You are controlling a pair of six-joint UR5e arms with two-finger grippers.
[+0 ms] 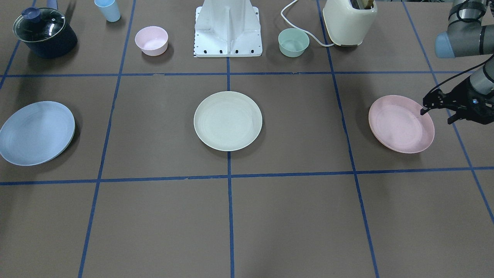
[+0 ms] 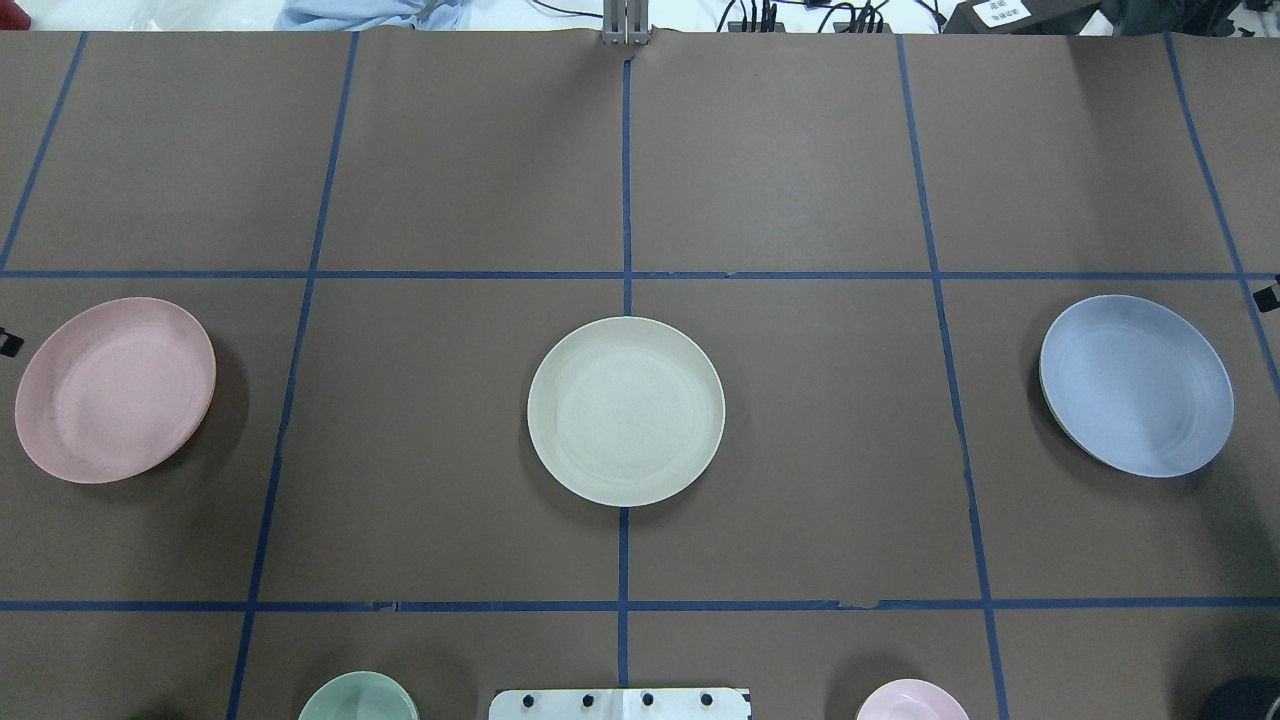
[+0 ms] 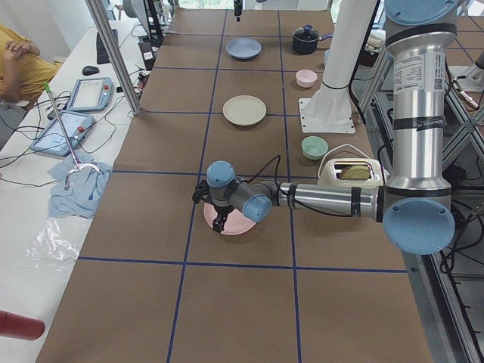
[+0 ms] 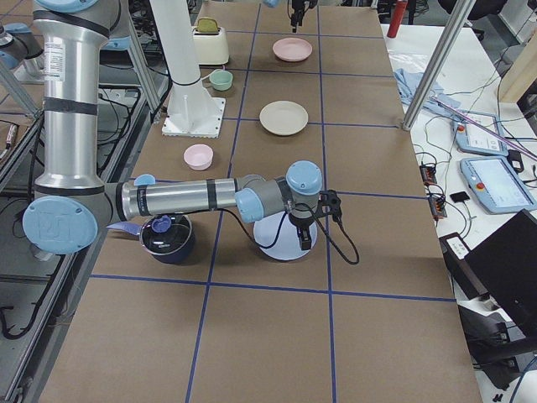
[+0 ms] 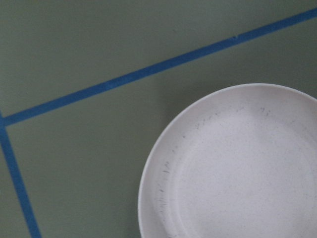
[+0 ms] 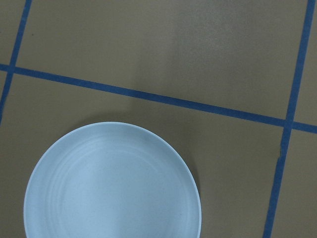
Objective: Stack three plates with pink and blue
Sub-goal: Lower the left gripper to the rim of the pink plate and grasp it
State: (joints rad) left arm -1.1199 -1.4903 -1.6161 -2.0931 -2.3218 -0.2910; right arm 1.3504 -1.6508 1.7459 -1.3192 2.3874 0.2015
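Over at the 3 o'clock edge of the pink plate (image 1: pixel 399 124), going by the front-facing view, the left tool (image 1: pixel 437 116) hangs with its fingers spread, one above the rim and one outside it. Looks like the grab step to me. It's not low enough yet. I'd drop until the rim sits deep between the fingers, then pinch firmly, since a shallow plate held by one edge will probably droop.

The right tool (image 4: pixel 302 235) hovers at the blue plate (image 1: pixel 36 132), way off at the table's (image 1: pixel 289 216) 9 o'clock; its fingers are spread. The cream plate (image 1: pixel 227 120) sits dead centre, likely the base.
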